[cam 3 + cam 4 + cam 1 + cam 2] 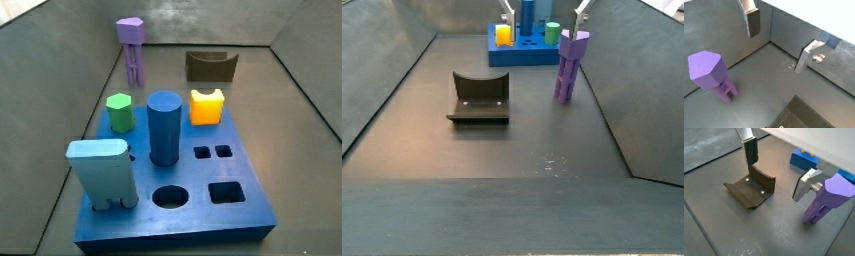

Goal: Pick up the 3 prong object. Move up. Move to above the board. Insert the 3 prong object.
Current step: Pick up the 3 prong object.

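The purple 3 prong object (130, 50) stands upright on its prongs on the dark floor by the side wall, apart from the board. Its head also shows in both wrist views (705, 70) (829, 195) and in a side view (572, 62). My gripper (781, 42) (777, 168) hangs above the floor, open, with nothing between its fingers (753, 22) (805, 184). The purple piece is outside the gap, off to one side. The royal-blue board (194, 215) (523, 50) (804, 160) lies flat at one end of the bin. Only the fingertips show at the top of a side view (543, 8).
A dark olive U-shaped block (210, 66) (751, 190) (478, 97) sits on the floor near the gripper. On the board stand a tall blue cylinder (163, 128), a green hexagon (120, 112), a yellow-orange block (205, 106) and a light-blue legged block (98, 172). Grey walls enclose the bin.
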